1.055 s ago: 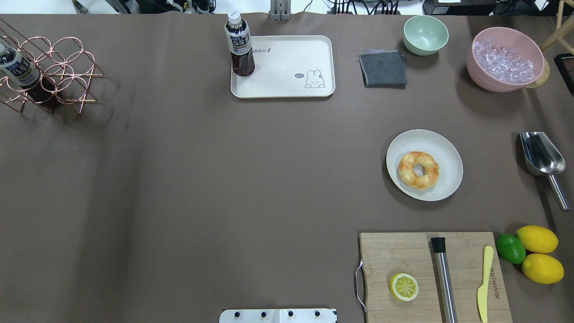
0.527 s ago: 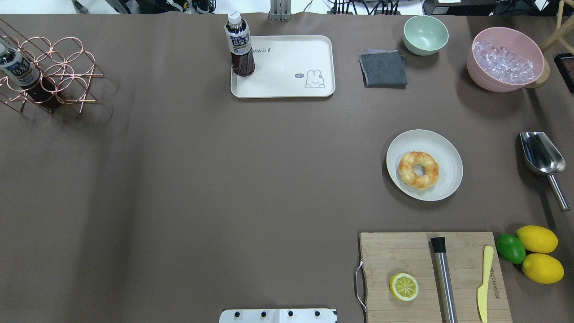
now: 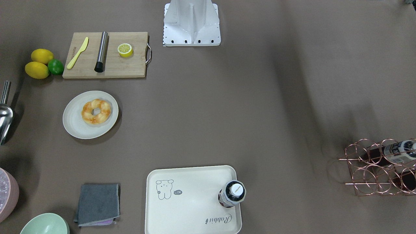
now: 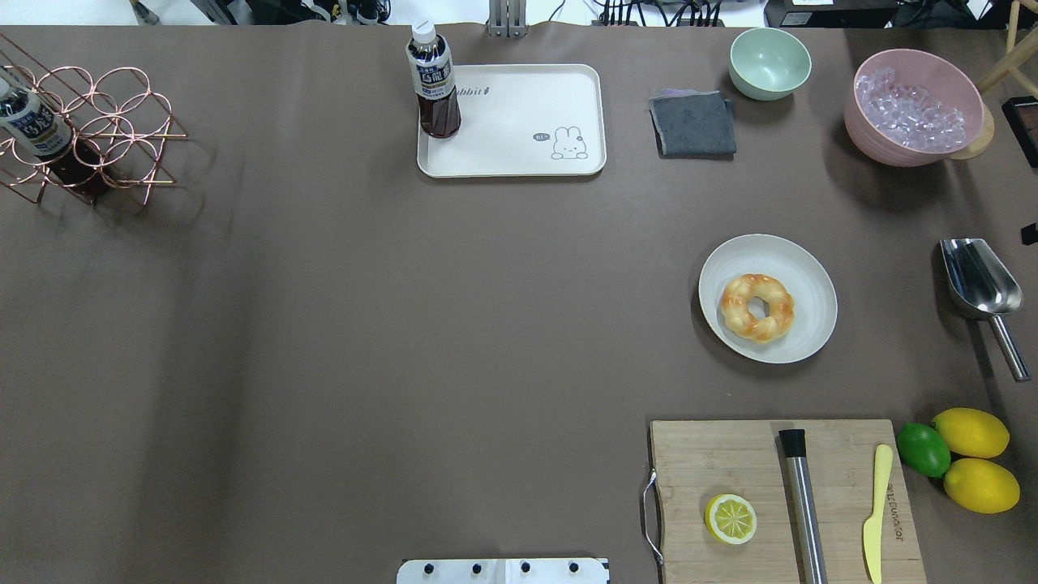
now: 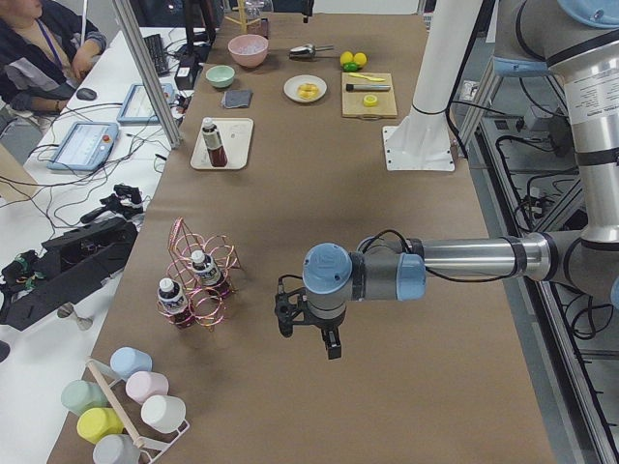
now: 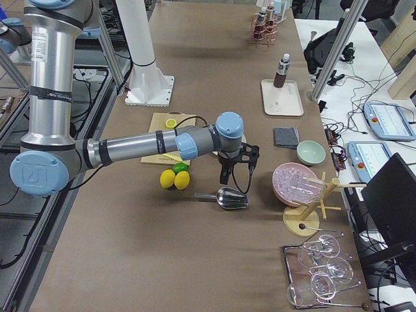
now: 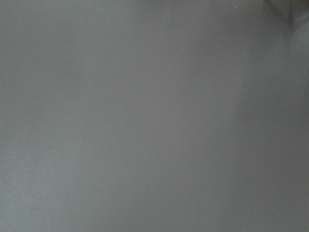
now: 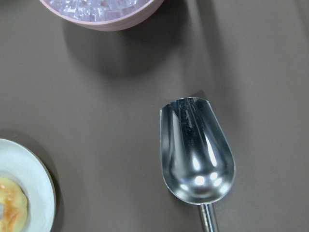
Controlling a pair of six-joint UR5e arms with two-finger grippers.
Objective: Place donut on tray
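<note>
The donut [image 4: 757, 307] is a golden braided ring lying on a round off-white plate [image 4: 803, 268] at the right middle of the table; it also shows in the front view [image 3: 96, 111] and at the lower left edge of the right wrist view [image 8: 7, 208]. The cream tray [image 4: 527, 134] with the rabbit drawing lies at the far centre and carries a bottle [image 4: 434, 81]. My right gripper [image 6: 233, 177] hangs over the table near the metal scoop, right of the plate; I cannot tell if it is open. My left gripper [image 5: 309, 333] hangs far off at the left end; I cannot tell its state.
A metal scoop [image 4: 977, 284] lies right of the plate. A pink bowl of ice [image 4: 916, 105], a green bowl [image 4: 769, 62] and a grey cloth [image 4: 693, 123] stand at the back right. A cutting board [image 4: 714, 454] holds a lemon half, a steel rod and a knife. A wire rack [image 4: 89, 130] stands far left.
A small dark part of my right gripper has come in at the right edge of the overhead view. The donut, plate and tray have not moved.
</note>
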